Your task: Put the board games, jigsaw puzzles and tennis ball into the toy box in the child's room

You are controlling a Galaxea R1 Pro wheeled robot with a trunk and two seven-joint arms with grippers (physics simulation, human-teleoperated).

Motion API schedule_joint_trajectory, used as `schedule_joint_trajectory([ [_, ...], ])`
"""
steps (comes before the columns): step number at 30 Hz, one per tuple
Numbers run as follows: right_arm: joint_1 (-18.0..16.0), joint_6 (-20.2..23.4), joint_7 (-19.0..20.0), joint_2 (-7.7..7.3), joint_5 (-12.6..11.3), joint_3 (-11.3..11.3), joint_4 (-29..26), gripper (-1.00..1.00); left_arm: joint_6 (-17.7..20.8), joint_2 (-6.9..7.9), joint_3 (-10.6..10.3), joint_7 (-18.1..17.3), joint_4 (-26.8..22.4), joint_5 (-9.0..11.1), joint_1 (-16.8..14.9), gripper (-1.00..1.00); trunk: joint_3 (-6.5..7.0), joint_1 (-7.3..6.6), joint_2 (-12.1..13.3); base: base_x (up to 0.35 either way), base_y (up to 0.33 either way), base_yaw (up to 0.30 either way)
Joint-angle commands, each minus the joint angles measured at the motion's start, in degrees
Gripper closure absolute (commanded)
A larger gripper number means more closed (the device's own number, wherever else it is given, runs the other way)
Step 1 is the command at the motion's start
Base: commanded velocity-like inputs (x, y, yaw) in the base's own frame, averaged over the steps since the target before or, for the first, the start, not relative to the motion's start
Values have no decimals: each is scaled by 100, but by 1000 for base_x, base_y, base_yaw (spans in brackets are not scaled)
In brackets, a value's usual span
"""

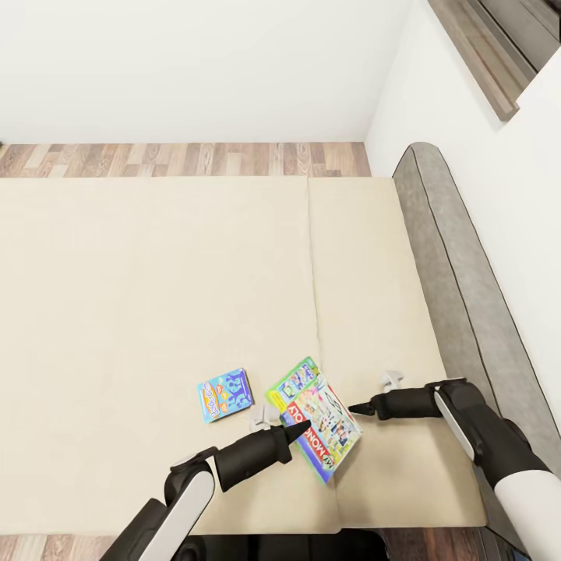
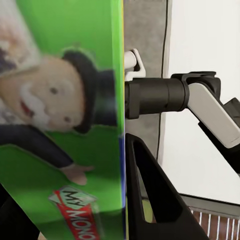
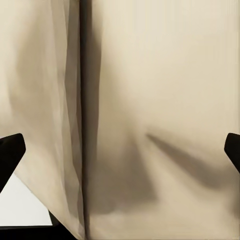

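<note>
Head view: my left gripper clamps the green game, long axis diagonal; right gripper fingers apart.

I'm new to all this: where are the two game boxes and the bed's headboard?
Blue game box [image 1: 225, 394]: head view, middle of its printed lid.
Green game box [image 1: 318, 421]: head view, its colourful cover between the hands.
Headboard [image 1: 460, 265]: head view, its grey padded top.
</note>
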Motion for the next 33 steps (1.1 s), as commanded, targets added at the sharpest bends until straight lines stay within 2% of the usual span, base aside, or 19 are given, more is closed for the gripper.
schedule_joint_trajectory([
  [1,-1,40,-10,-9,-37,12,-7,-100,39,6,-2,7,-5,58,0,100,-3,0,-2,0,0,0],
  [9,28,45,1,-33,-52,10,-88,-100,39,36,7,6,-14,63,37,100,-3,0,-2,0,0,0],
  [14,209,36,7,-43,-57,-54,-379,-100,39,59,16,5,-19,61,68,100,-3,0,-2,0,0,0],
  [17,490,-34,11,-62,-58,-292,-824,-100,39,111,36,14,-16,56,114,100,-3,0,-2,0,0,0],
  [18,490,-34,11,-62,-58,-292,-824,-100,39,111,36,14,-16,56,114,100,-3,0,-2,0,0,0],
  [21,847,-206,10,-70,-59,-634,-1362,-100,35,181,129,53,-18,63,167,100,-3,0,-2,0,0,0],
  [22,847,-206,10,-70,-59,-634,-1362,-100,35,181,129,53,-18,63,167,100,-3,0,-2,0,0,0],
  [23,963,-273,9,-68,-59,-749,-1531,-100,32,198,173,70,-19,66,192,100,-3,0,-2,0,0,0],
  [24,1293,-494,10,-66,-60,-1110,-2010,-100,26,234,343,116,-65,65,322,100,-3,0,-2,0,0,0],
  [31,1453,-648,5,-52,-56,-1299,-2254,-100,20,255,500,249,-309,60,515,100,-3,0,-2,0,0,0],
  [33,1489,-663,-1,-43,-58,-1346,-2354,-100,14,260,576,435,-504,56,668,100,-3,0,-2,0,0,0],
])
